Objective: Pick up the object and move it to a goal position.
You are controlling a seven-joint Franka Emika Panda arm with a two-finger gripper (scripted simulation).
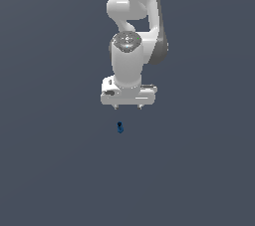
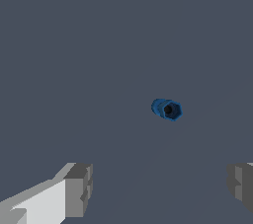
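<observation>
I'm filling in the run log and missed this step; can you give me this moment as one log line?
phase: pre-grasp | end effector: open, empty, apart from object | object: small blue piece, ungrasped, below end effector in exterior view

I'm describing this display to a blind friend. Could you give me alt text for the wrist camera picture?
A tiny dark-blue object with a hexagonal end facing the camera sits alone against a plain dark grey-blue background. The two grey fingertips of the open white gripper frame the foreground, wide apart and not touching the object.
</observation>
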